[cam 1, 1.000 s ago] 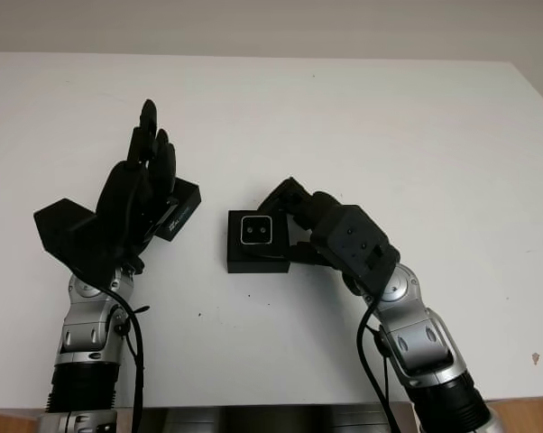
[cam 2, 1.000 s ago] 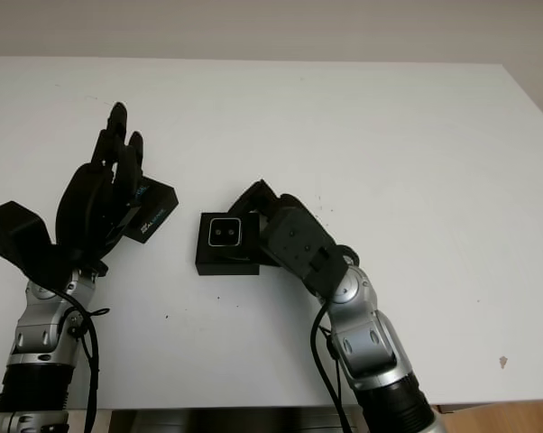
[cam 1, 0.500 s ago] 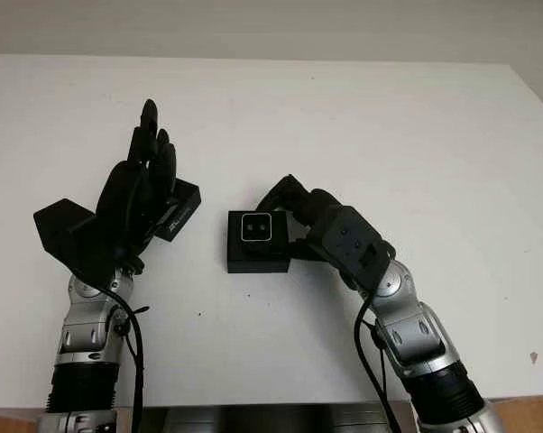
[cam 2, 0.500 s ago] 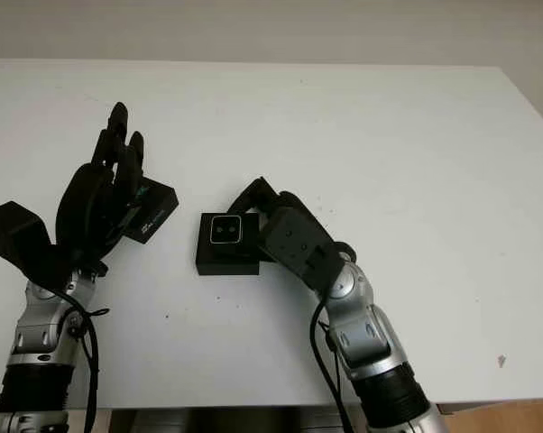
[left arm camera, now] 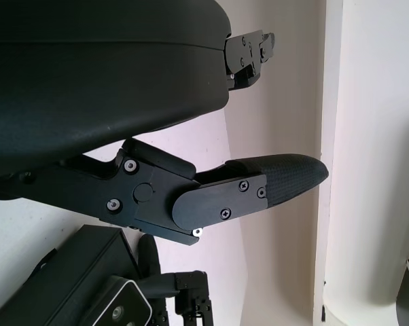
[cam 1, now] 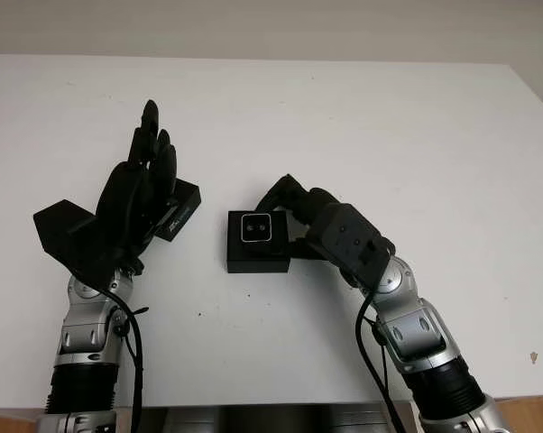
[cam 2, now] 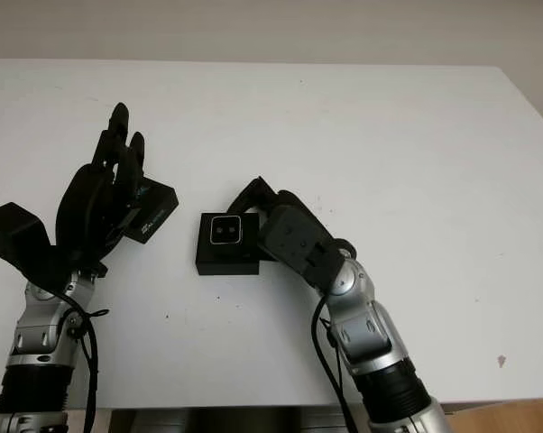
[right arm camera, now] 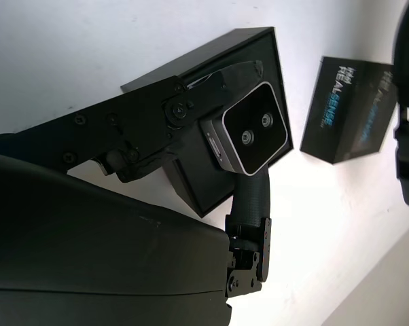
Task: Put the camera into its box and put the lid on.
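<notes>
A small silver-rimmed camera [cam 1: 256, 228] with two lenses sits face up in the far part of the open black box [cam 1: 258, 259] at the table's middle. My right hand [cam 1: 284, 216] reaches in from the right and is shut on the camera, with one finger [right arm camera: 211, 88] along its far side and another finger [right arm camera: 251, 197] on its near side. The black lid [cam 1: 179, 214], with printed lettering, lies left of the box, also seen as the lid [right arm camera: 354, 109]. My left hand [cam 1: 138, 185] is open above the table and hides part of the lid.
The white table [cam 1: 389, 126] stretches wide to the back and right. Its right edge [cam 1: 538, 90] runs along the far right. A dark speck [cam 1: 533, 358] marks the near right corner.
My right forearm has swung slightly inward while the hand stays on the camera at the box. The left hand and the lid have not moved.
</notes>
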`<control>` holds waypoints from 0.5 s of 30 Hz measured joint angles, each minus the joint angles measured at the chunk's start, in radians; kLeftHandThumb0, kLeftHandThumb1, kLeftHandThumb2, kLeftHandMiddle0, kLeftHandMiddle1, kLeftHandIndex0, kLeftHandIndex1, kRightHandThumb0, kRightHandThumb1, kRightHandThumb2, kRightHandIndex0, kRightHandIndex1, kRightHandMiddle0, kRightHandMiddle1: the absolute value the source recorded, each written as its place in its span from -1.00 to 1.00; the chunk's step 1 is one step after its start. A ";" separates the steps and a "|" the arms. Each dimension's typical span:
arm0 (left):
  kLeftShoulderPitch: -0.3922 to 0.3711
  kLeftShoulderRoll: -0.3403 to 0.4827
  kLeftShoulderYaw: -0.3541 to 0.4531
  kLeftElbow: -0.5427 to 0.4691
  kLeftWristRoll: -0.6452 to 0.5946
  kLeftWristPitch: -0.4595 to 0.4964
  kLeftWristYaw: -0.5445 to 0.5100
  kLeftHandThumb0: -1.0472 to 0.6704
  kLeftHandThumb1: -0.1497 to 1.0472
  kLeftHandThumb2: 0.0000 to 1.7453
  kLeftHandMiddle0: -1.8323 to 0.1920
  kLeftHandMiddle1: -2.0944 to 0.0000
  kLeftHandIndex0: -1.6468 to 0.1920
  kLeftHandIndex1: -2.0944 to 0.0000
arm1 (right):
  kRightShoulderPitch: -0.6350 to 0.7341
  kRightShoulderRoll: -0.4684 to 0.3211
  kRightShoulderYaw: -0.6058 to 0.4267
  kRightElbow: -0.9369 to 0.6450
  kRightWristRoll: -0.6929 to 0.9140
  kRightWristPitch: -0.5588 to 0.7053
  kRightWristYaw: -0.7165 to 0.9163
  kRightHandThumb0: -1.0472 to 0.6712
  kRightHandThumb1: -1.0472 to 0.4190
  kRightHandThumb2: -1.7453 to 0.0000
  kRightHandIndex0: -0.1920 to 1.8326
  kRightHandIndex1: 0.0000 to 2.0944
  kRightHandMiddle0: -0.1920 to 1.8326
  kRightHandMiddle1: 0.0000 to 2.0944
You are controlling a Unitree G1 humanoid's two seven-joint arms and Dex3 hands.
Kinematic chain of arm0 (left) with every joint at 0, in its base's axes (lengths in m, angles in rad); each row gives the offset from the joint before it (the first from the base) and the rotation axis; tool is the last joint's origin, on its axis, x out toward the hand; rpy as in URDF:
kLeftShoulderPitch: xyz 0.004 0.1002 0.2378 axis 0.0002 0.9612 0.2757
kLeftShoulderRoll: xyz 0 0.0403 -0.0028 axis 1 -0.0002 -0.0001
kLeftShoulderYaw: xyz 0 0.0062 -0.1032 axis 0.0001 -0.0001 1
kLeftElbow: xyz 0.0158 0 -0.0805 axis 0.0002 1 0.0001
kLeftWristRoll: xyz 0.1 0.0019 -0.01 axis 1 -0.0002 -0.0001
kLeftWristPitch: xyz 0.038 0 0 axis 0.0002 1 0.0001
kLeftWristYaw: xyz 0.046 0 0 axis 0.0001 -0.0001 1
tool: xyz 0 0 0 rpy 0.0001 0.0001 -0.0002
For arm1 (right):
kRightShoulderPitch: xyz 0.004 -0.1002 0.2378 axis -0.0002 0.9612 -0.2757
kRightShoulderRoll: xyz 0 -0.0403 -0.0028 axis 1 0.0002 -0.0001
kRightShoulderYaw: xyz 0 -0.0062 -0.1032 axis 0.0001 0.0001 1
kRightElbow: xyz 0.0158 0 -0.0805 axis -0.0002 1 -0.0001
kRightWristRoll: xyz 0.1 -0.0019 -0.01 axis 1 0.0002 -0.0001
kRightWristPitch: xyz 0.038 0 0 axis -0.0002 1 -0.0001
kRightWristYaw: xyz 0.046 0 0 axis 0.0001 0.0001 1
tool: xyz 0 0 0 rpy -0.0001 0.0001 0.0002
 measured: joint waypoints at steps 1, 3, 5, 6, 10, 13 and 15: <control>0.000 0.000 0.000 0.000 0.000 -0.001 -0.001 -0.66 1.00 -0.28 1.00 1.00 1.00 1.00 | -0.006 -0.009 0.004 0.001 -0.001 -0.001 0.015 -0.37 -0.93 0.94 -0.64 -0.95 -0.70 0.85; 0.000 0.001 0.001 0.000 0.000 -0.001 -0.004 -0.67 1.00 -0.29 1.00 1.00 1.00 1.00 | -0.012 -0.021 0.007 0.001 -0.002 0.006 0.038 -0.44 -0.88 0.95 -0.68 -0.98 -0.88 0.64; 0.000 0.002 0.002 0.000 0.000 -0.001 -0.003 -0.67 1.00 -0.29 1.00 1.00 1.00 1.00 | -0.016 -0.033 0.013 -0.009 -0.004 0.022 0.063 -0.50 -0.86 0.94 -0.77 -0.99 -0.97 0.38; 0.000 0.003 0.003 0.000 0.000 -0.001 -0.003 -0.67 1.00 -0.29 1.00 1.00 1.00 1.00 | -0.016 -0.038 0.016 -0.017 -0.004 0.031 0.075 -0.51 -0.85 0.94 -0.81 -0.99 -0.99 0.28; 0.004 0.005 0.003 0.000 0.000 0.000 -0.001 -0.67 1.00 -0.29 1.00 1.00 1.00 1.00 | -0.016 -0.051 0.024 -0.036 -0.010 0.048 0.104 -0.53 -0.84 0.94 -0.91 -0.99 -1.00 -0.02; 0.009 0.006 0.003 0.000 0.000 0.003 0.000 -0.67 1.00 -0.30 1.00 1.00 1.00 1.00 | -0.016 -0.057 0.030 -0.046 -0.017 0.054 0.114 -0.53 -0.82 0.94 -0.93 -0.99 -1.00 -0.12; 0.011 0.006 0.003 0.000 0.000 0.005 0.001 -0.66 1.00 -0.30 1.00 1.00 1.00 1.00 | -0.016 -0.062 0.034 -0.048 -0.020 0.050 0.115 -0.54 -0.82 0.94 -0.95 -0.99 -1.00 -0.17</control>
